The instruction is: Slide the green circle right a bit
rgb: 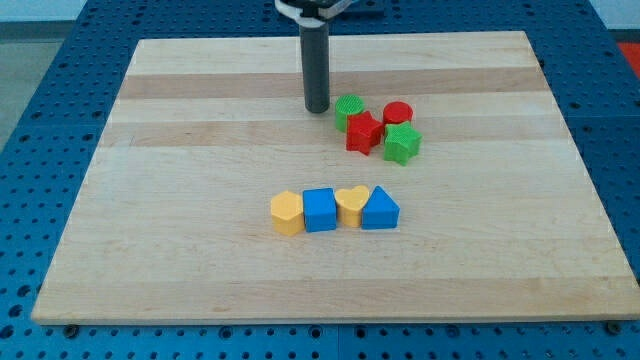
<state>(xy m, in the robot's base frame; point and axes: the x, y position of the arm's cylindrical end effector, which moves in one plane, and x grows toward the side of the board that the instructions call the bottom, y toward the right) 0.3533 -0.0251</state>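
Observation:
The green circle stands on the wooden board, upper middle of the view, at the left end of a small cluster. It touches a red star. A red cylinder and a green star sit just to the right. My tip is the lower end of the dark rod, just left of the green circle, very close to it or touching it.
A row of blocks lies lower in the middle: a yellow hexagon, a blue square, a yellow heart and a blue triangle. A blue pegboard surface surrounds the board.

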